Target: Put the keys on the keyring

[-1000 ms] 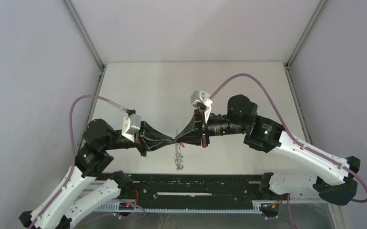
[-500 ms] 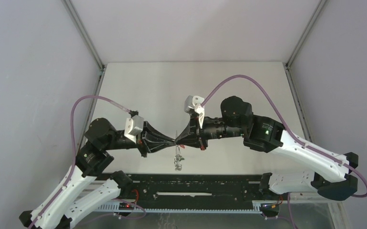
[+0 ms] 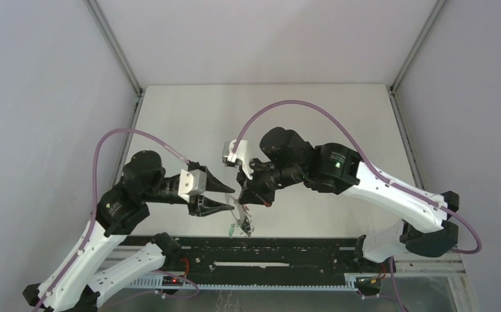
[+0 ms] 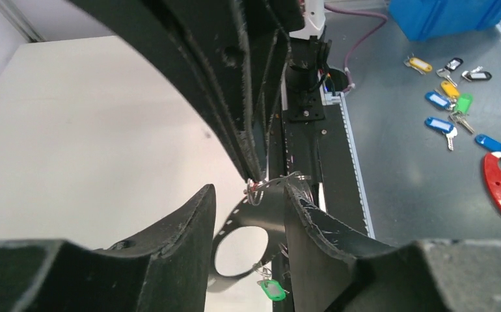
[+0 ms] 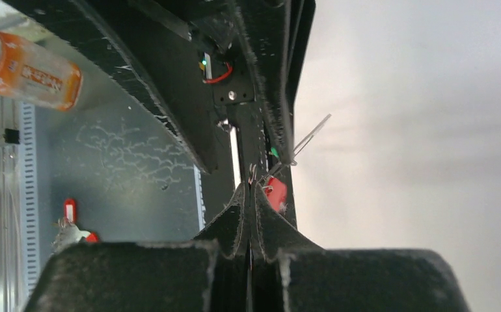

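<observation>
My right gripper (image 3: 241, 194) (image 5: 251, 187) is shut on the keyring (image 3: 241, 218), a flat metal loop (image 4: 233, 220) that hangs from its tips above the table's near edge. The red-headed key (image 5: 275, 194) sits right beside the shut right fingertips. The green-headed key (image 3: 233, 229) (image 4: 270, 289) dangles at the bottom of the loop. My left gripper (image 3: 233, 199) (image 4: 250, 190) faces the right one tip to tip. It is open, its fingers on either side of the hanging loop, and it holds nothing.
A black mounting rail (image 3: 267, 250) runs along the near edge just below the dangling keys. Beyond the table's edge, the floor holds several coloured key tags (image 4: 443, 123) and a blue bin (image 4: 449, 13). An orange bottle (image 5: 20, 65) lies off the table.
The left gripper has opened, let go of the ring and drawn back a little. The right arm has swung left and nearer with the keyring, which now hangs lower.
</observation>
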Motion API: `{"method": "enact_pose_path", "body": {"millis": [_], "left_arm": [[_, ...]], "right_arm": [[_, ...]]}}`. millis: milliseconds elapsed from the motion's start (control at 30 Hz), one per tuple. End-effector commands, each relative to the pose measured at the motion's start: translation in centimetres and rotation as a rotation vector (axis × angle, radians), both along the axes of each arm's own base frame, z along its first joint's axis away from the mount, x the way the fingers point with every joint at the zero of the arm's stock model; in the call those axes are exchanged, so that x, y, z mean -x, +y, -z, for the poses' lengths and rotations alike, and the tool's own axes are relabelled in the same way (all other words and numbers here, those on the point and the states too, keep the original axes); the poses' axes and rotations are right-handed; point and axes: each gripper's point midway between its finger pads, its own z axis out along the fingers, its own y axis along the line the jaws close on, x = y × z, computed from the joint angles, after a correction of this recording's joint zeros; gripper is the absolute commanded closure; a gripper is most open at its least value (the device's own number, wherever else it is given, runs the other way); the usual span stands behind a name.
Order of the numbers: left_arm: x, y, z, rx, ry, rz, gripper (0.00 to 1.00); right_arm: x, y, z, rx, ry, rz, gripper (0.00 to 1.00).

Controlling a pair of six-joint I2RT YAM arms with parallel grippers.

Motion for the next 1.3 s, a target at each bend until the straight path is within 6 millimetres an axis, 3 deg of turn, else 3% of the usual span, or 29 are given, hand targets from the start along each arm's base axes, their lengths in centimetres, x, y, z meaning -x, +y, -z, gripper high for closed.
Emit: {"method": "enact_pose_path", "body": {"millis": [0,200,500,800,1267], "left_arm": [[1.0,0.6,0.2,-0.044,-0.052,0.057,0.54],[0.8,0.5,1.4,-0.074,-0.016,0.062,0.61],[-0.2,-0.3,1.5,-0.05,-0.002,0.037,0.63],[1.2,0.1,2.7,-0.081,0.033,0.093,0.83],[1.1,0.4,4.1,-0.134,0.06,0.079,0.83]], "right_arm": [[-0.2,-0.7,-0.6,0.058,-0.06,0.0,1.0],[-0.3,-0.3,-0.8,0.077,-0.08,-0.003,1.0],[0.4,0.9,-0.7,0.082,-0.082,-0.045,1.0],[0.4,1.7,-0.7,0.084,-0.084,-0.055,1.0],[0.7,2.1,-0.5,0.096,-0.076,-0.061,1.0]]}}
